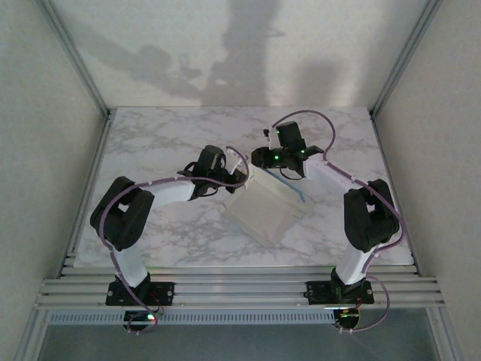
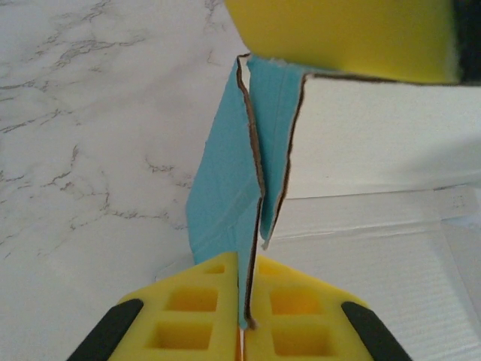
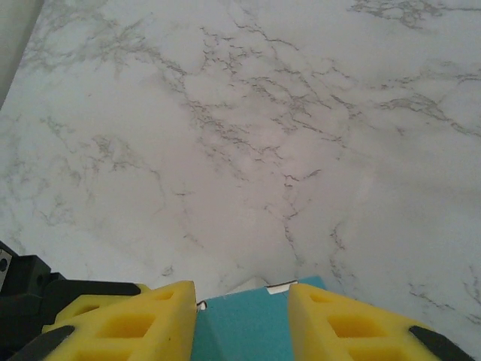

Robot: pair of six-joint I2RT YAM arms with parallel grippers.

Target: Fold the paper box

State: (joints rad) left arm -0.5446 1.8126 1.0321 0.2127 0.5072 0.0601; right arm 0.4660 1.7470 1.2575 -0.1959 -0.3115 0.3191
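Top external view puts the paper box point(image 1: 267, 210) on the marble desk point(image 1: 165, 135), roughly midway between left and right, off-white face up. Both arms reach in to meet at its far left corner.

From the left wrist camera I see my left tool point(image 2: 246, 265) closed tight on the thin edge of a turquoise flap point(image 2: 225, 188), which stands upright off the desk. Just right of it an off-white wall point(image 2: 376, 135) stands up as well. The two cut edges run close alongside each other without quite meeting. I read that pinch as holding the flap vertical so the corner can be formed against the wall. One yellow finger point(image 2: 338, 34) of the right tool point(image 3: 240, 289) sits over the top of that corner in this view. I can't say whether it touches the card or is only very near it.

From the right wrist camera, the right tool has its fingers standing apart, with turquoise card between them at the bottom edge. Whether they press on that card or merely straddle it I cannot tell. My judgement is that it is there to steady or tuck the top of the corner while the left side holds.

The rest of the blank looks flat, so I judge the fold to be at an early stage, with one corner raised and the others not yet.
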